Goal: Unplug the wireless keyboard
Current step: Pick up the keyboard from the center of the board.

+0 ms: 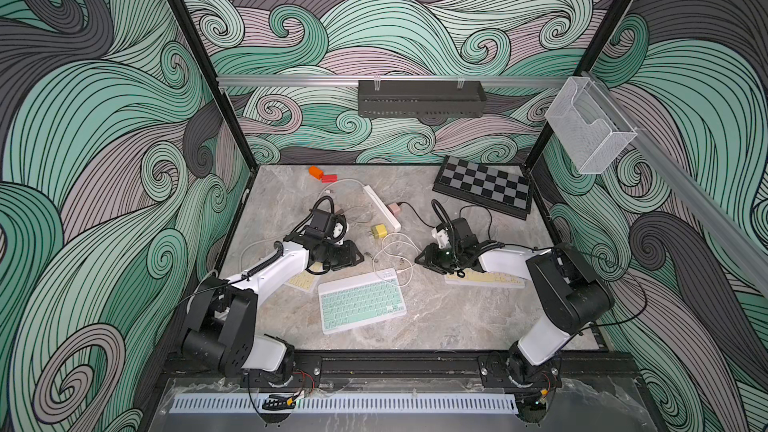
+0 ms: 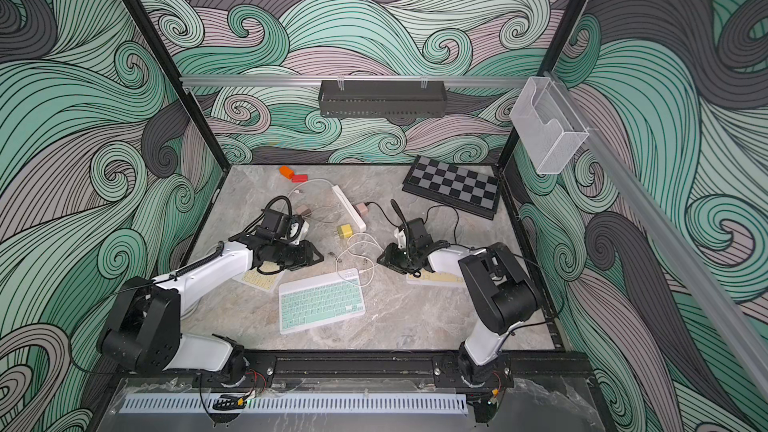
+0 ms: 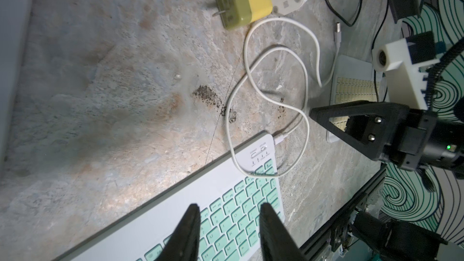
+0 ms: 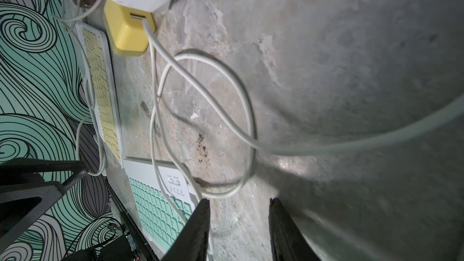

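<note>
Mint keyboard (image 1: 361, 300) on the worktop (image 1: 457, 317), white cable (image 3: 282, 135) plugged in. We see left claw (image 3: 227, 208) and right claw (image 4: 238, 200) narrowly parted, empty.

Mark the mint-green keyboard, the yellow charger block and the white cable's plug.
Mint-green wireless keyboard (image 1: 361, 303): in a top view, central keys.
Yellow charger block (image 1: 380, 230): in a top view, its upper face.
White cable's plug (image 3: 280, 137): left wrist view, connector at the keyboard's corner.

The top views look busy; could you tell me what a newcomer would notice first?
The mint-green keyboard lies front and centre on the table, its white cable looping toward a yellow charger. The left gripper and right gripper flank that loop, both open. A chessboard lies far right.
</note>
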Robot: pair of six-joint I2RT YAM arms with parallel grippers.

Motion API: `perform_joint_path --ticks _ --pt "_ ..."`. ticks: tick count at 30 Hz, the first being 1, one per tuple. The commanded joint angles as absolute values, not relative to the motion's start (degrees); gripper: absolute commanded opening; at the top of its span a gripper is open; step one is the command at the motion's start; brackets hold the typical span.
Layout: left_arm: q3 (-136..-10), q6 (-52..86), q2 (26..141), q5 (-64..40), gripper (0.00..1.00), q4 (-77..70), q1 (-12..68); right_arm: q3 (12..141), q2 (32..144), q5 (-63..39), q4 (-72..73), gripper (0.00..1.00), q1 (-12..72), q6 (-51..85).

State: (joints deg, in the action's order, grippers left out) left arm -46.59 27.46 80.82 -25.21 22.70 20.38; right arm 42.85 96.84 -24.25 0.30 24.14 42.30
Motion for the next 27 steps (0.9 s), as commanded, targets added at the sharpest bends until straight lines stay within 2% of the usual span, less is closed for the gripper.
perform_joint_path --ticks 1,5,8,15,27 --pt "-46.14 27.71 81.12 -26.19 0.3 21.83 21.23 41.95 97.84 -25.7 3.7 0.41 24.35 44.38" --pt "-44.61 28.7 83.57 -26.28 0.18 20.47 22.31 41.05 100.01 -27.45 7.41 0.42 24.42 46.22" --pt "-43.76 29.43 84.83 -26.44 0.14 18.86 22.87 40.97 101.59 -28.09 9.14 0.42 24.77 47.13" --pt "-43.08 30.84 87.51 -26.06 0.09 16.16 24.32 40.97 104.21 -30.78 14.68 0.41 24.96 50.02" --pt "-42.21 31.86 90.02 -26.41 0.09 14.28 26.28 40.43 107.28 -35.66 23.54 0.42 26.06 53.04"
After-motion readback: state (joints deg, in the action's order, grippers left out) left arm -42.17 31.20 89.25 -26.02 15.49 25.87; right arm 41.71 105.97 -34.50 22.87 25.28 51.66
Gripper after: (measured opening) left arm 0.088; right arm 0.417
